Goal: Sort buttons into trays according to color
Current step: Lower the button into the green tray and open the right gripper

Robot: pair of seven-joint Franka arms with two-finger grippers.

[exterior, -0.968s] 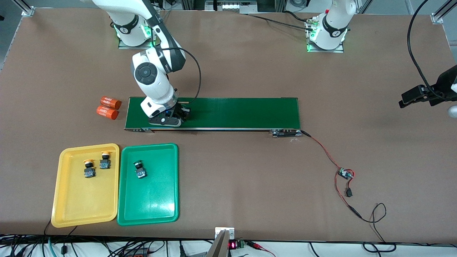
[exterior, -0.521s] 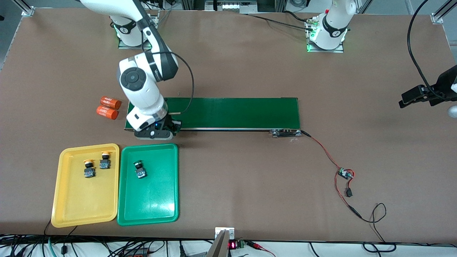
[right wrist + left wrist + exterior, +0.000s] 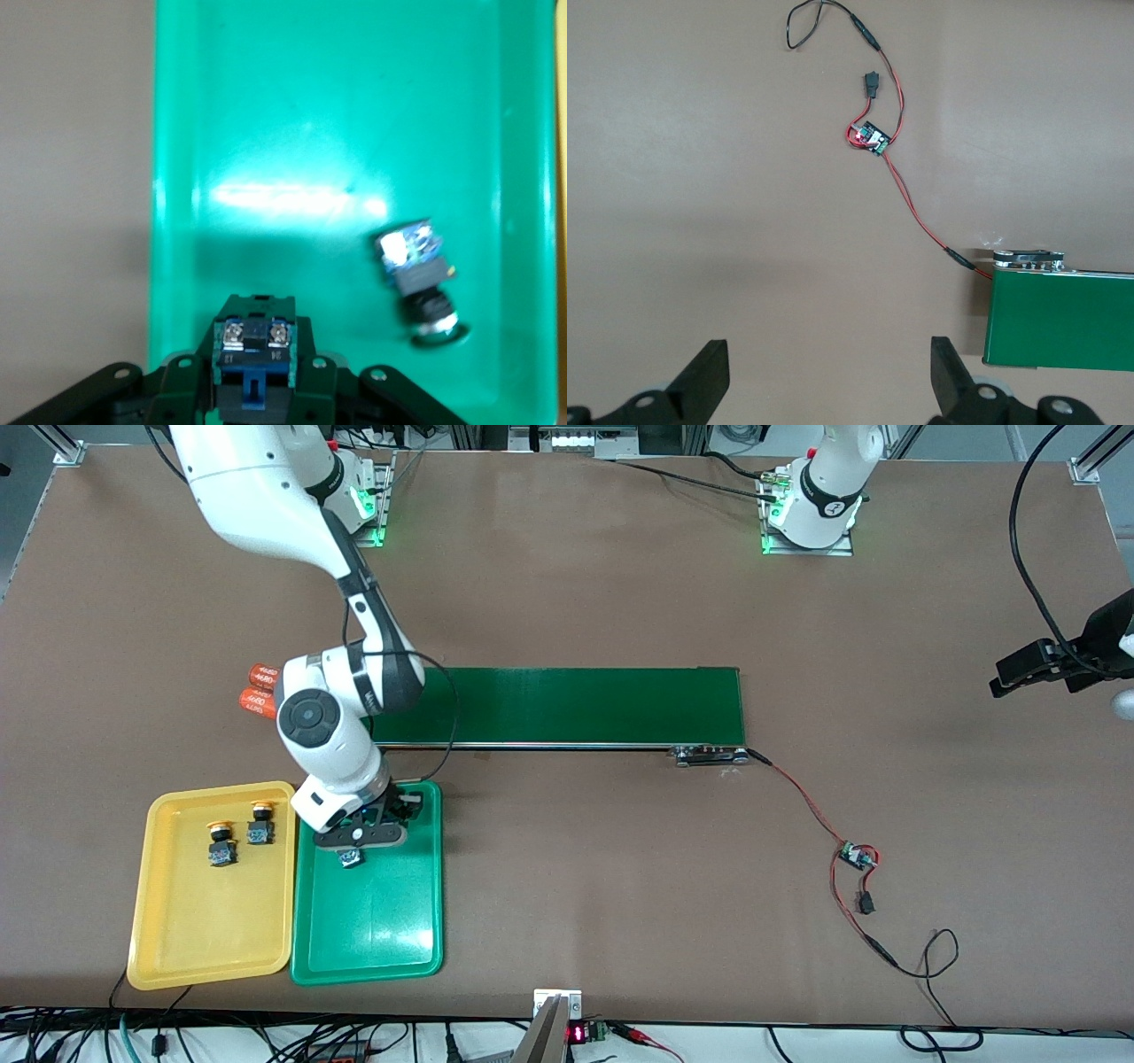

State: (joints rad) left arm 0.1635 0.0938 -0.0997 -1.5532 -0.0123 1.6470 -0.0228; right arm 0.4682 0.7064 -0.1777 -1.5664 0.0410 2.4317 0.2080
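The conveyor belt point(image 3: 567, 706) is sitting mid-desk. The green tray point(image 3: 372, 921) and yellow tray point(image 3: 190, 921) are lying side by side near the desk's front edge. The right gripper point(image 3: 257, 376) is hanging over the green tray, clamped on a button point(image 3: 255, 354); another button point(image 3: 416, 266) is lying in that tray. Two yellow-capped buttons point(image 3: 239, 834) are sitting in the yellow tray. The left gripper point(image 3: 828, 376) is waiting with fingers apart.

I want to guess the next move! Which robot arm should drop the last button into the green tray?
The right. Its gripper is shut on a button over the green tray. The left gripper is open, waiting above bare table.
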